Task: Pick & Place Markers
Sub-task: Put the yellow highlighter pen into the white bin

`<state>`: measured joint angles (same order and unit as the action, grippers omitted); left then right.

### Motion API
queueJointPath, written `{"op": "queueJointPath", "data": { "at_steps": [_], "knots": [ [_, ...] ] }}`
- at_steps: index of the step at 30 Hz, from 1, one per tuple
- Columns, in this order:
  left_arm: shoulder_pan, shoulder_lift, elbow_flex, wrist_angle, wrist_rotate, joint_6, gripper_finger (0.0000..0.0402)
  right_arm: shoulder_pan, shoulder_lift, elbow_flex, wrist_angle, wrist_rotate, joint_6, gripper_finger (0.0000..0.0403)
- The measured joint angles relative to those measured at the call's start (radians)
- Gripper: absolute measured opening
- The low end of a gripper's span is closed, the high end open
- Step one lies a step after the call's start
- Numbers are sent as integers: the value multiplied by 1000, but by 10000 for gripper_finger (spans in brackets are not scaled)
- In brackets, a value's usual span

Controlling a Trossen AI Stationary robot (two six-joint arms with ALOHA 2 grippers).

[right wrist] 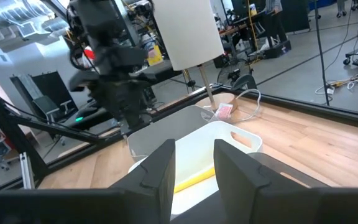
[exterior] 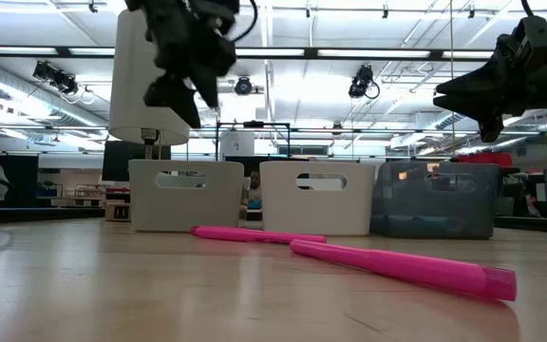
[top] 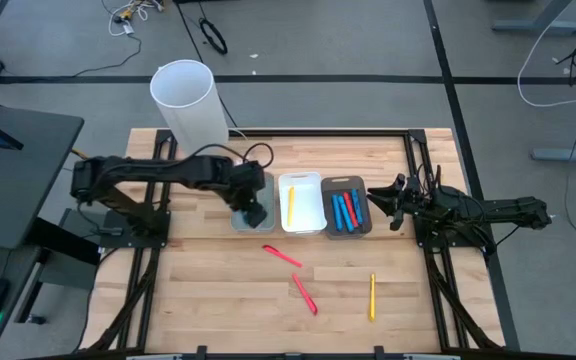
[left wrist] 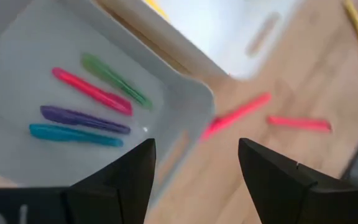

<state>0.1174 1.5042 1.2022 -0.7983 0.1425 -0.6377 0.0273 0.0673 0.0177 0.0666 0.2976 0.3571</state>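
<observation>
Your left pincer hovers wide, empty, above the grey bin, your right pincer narrowly parted beside the dark bin, wrist view alone reveals four markers inside.

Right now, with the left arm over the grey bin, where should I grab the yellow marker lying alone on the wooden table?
Take the thin yellow marker at mid-length, coming straight down from above. It lies flat on the bare wooden table, apart from the pink markers, so fingers can close across its narrow width. The right gripper looks nearer than the left gripper.
</observation>
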Motion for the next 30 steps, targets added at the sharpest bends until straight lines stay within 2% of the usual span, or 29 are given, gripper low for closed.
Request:
{"op": "queueJointPath", "data": {
  "at_steps": [7,10,14,19,24,30],
  "knots": [
    [-75,-103,0,-128,55,205,234,0,0,0,0,0,0,111],
    [-116,-153,-23,-135,65,256,234,0,0,0,0,0,0,111],
    [-175,-213,-101,-137,113,306,234,0,0,0,0,0,0,111],
    [-229,-290,-243,-138,195,293,234,0,0,0,0,0,0,111],
    [-273,-390,-357,-90,202,278,234,0,0,0,0,0,0,111],
    [-296,-521,-456,98,197,309,234,0,0,0,0,0,0,111]
  ]
}}
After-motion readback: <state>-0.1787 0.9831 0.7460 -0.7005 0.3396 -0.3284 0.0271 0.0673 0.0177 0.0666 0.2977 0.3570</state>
